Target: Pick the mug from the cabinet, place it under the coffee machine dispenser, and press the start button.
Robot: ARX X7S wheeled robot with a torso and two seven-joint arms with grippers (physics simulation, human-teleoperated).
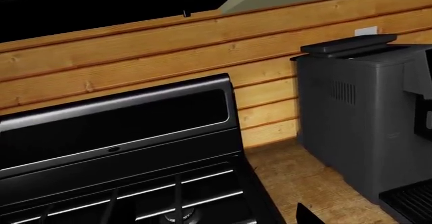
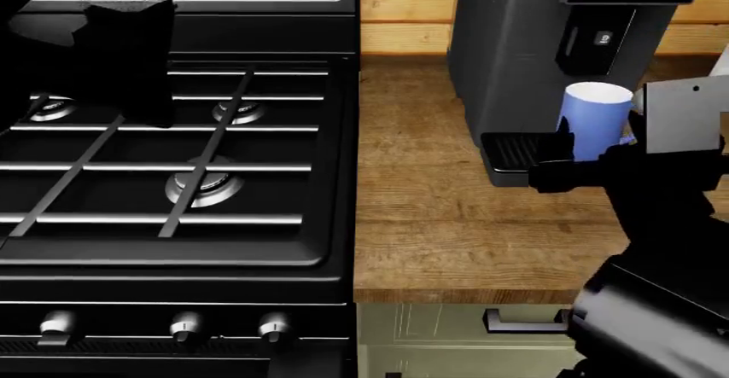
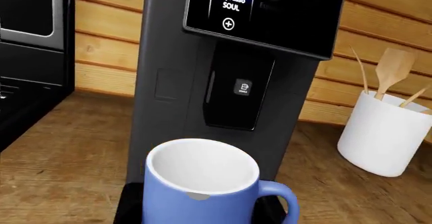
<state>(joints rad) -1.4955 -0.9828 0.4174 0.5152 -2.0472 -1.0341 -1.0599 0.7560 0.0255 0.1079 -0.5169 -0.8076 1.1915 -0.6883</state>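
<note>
The light-blue mug (image 2: 595,113) is upright at the front of the coffee machine (image 2: 513,45), over its drip tray (image 2: 507,149), with my right gripper (image 2: 583,152) shut on its lower part. The mug's base is hidden behind the dark fingers. From the right wrist the mug (image 3: 199,193) fills the lower edge, handle to one side, below the black dispenser head. The start button (image 3: 243,88) is a small grey square on that head, also visible as the start button (image 2: 603,38). My left gripper (image 2: 102,37) hovers over the stove's back left. Only one fingertip (image 1: 307,216) shows.
A black gas stove (image 2: 171,165) with grates and front knobs (image 2: 188,327) takes up the left. The wooden counter (image 2: 456,233) runs between stove and machine. A white utensil holder (image 3: 381,135) with wooden spoons stands beside the machine. A plank wall is behind.
</note>
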